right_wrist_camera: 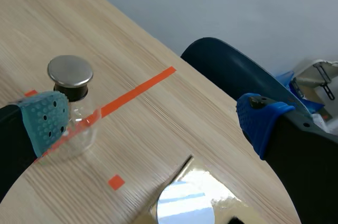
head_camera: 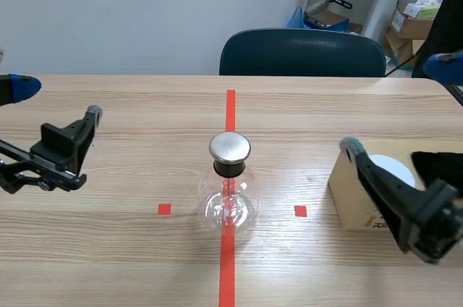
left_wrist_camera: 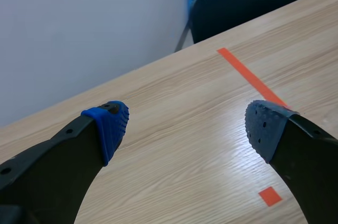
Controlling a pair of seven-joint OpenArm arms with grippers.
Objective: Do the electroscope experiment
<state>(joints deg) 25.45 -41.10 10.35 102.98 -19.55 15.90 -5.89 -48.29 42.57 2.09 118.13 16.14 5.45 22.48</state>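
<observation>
The electroscope (head_camera: 229, 192), a clear glass flask with a black neck and a round metal cap (head_camera: 230, 147), stands at the table's middle on the red tape line. My left gripper (head_camera: 58, 101) hovers open over the table's left side, well away from the flask; in the left wrist view the left gripper (left_wrist_camera: 185, 126) has only bare wood between its fingers. Over the right side, my right gripper (head_camera: 398, 108) is open above a cardboard box (head_camera: 353, 192). In the right wrist view the electroscope (right_wrist_camera: 76, 94) shows beside one pad of the right gripper (right_wrist_camera: 153, 118).
The cardboard box bears a white disc (head_camera: 394, 171) and something black (head_camera: 438, 164) on top; the white disc (right_wrist_camera: 185, 208) lies under the right gripper. A dark blue chair (head_camera: 302, 52) stands behind the far edge. Boxes and clutter (head_camera: 412, 21) sit at the back right.
</observation>
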